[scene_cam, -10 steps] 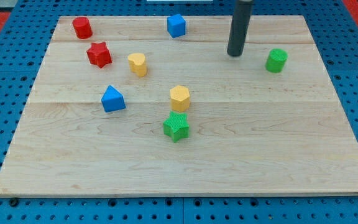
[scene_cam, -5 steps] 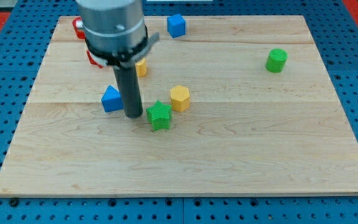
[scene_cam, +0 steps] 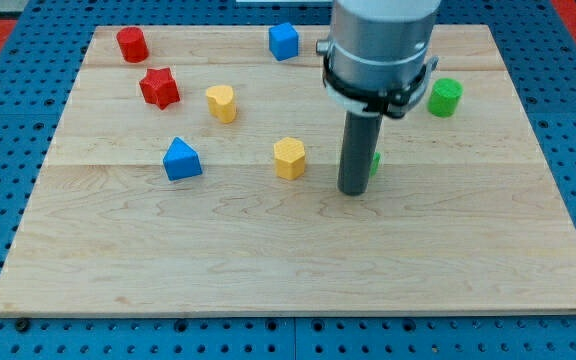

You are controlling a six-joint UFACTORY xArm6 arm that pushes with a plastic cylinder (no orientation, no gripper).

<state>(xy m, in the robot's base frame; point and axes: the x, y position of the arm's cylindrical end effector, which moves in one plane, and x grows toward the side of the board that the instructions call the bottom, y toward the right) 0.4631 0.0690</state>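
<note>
My tip point(scene_cam: 353, 190) rests on the wooden board point(scene_cam: 268, 270) right of centre. A green star block point(scene_cam: 374, 161) is almost wholly hidden behind the rod, only a sliver showing at its right side; the tip seems to touch it. The yellow hexagon block point(scene_cam: 289, 158) lies a short way to the tip's left. A green cylinder point(scene_cam: 445, 97) stands toward the view's upper right of the tip.
A blue block point(scene_cam: 181, 159) sits left of centre. A yellow block point(scene_cam: 221, 103), a red star point(scene_cam: 158, 88) and a red cylinder point(scene_cam: 132, 44) lie at the upper left. A blue cube point(scene_cam: 283, 41) is near the top edge.
The rod swung from left of the green star to right of centre. The green star moved right, from beside the yellow hexagon to behind the rod.
</note>
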